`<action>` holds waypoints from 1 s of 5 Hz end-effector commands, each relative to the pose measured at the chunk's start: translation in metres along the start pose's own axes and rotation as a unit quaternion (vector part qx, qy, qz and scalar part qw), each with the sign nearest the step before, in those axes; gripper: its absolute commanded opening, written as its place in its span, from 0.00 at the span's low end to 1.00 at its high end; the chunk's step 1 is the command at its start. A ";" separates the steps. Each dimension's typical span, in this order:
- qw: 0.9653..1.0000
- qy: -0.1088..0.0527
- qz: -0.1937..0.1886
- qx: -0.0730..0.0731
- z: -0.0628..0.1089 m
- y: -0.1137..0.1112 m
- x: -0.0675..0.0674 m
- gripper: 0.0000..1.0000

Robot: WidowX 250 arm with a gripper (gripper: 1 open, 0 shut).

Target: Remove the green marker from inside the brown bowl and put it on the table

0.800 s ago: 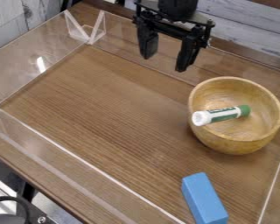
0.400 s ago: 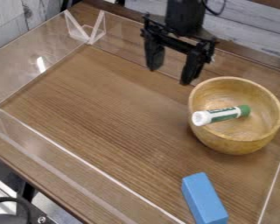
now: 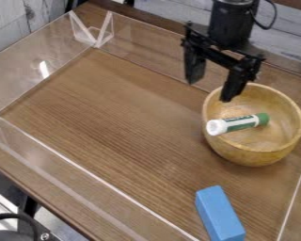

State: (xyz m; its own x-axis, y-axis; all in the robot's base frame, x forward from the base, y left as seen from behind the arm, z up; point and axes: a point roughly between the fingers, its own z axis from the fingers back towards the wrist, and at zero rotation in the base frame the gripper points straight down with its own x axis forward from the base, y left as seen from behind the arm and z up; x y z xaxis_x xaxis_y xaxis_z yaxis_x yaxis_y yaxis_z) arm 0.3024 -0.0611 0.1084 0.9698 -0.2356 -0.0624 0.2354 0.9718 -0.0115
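Tabletop brown bowl (image 3: pixel 274 141) containing green marker (image 3: pixel 236 122)

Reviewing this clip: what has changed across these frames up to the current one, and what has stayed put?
The hand moved right and lower in the picture, from above the table's back edge to just over the brown bowl's far-left rim, fingers open throughout. Nothing was gripped or released. The green marker lies in the bowl as before; the blue block has not moved.
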 end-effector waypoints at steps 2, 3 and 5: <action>0.998 -0.045 -0.034 0.007 0.015 -0.014 0.021 1.00; 0.998 -0.050 -0.048 0.008 0.014 -0.019 0.025 1.00; 0.995 -0.067 -0.069 0.006 0.010 -0.027 0.031 1.00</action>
State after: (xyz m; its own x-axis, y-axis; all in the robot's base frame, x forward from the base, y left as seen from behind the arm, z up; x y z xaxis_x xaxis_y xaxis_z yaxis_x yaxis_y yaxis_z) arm 0.3196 -0.0912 0.1022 0.9327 -0.3601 0.0175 0.3603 0.9328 -0.0055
